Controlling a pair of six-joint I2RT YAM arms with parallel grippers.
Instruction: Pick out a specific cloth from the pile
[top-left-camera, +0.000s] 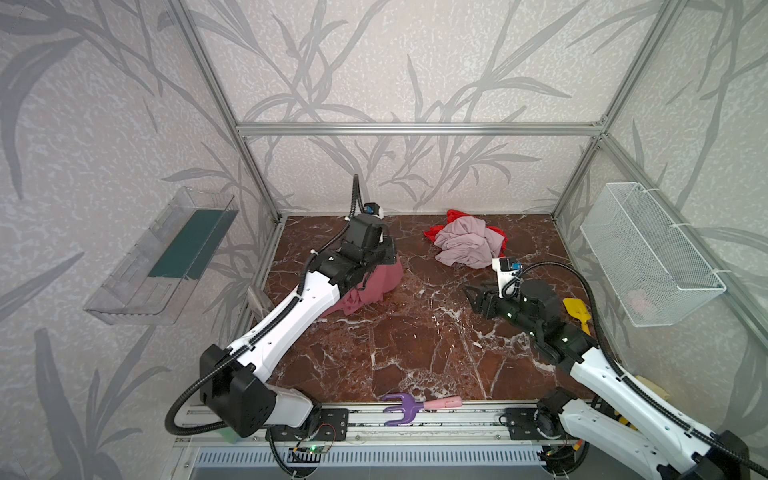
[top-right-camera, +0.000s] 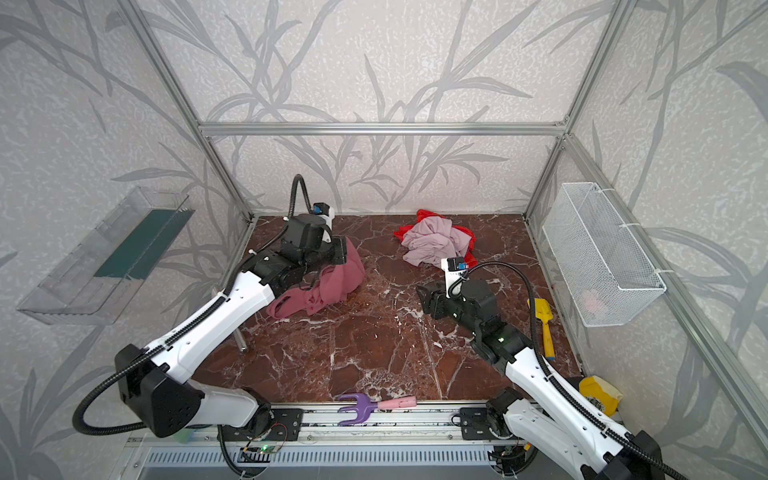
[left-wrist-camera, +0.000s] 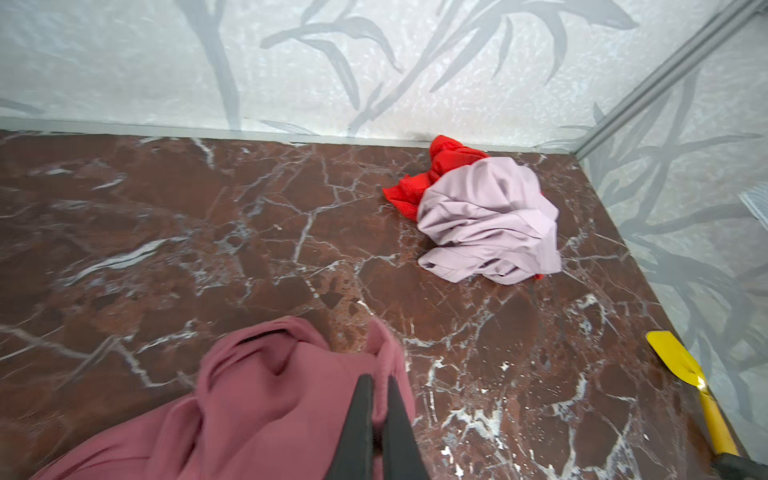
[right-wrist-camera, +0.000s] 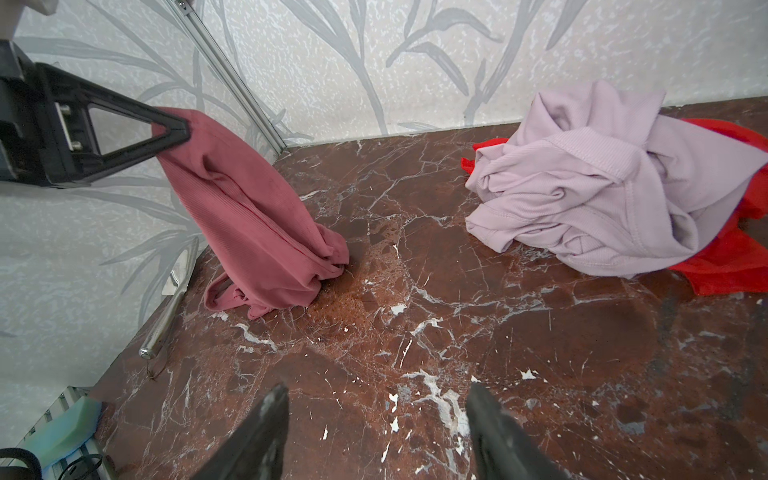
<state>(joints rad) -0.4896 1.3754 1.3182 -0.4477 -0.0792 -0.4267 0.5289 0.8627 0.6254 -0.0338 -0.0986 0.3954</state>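
Ribbed rose cloth (right-wrist-camera: 249, 224) tight between left jaws, right jaws apart, rumpled lilac-and-red pile (right-wrist-camera: 602, 187) on veined marble (right-wrist-camera: 457, 332)

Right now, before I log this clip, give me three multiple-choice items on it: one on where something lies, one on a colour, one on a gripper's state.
1. Where does the pile lie?
A. near the back wall
B. at the front edge
C. in the left corner

2. What colour is the hanging cloth in the left gripper?
A. lilac
B. bright red
C. dusty rose

3. How is the right gripper?
A. shut on a cloth
B. open, holding nothing
C. shut, holding nothing

Key:
1 A, both top views show the heap just before that wall.
2 C, rose fabric hangs from the closed jaws.
3 B, its jaws stand apart over the table.
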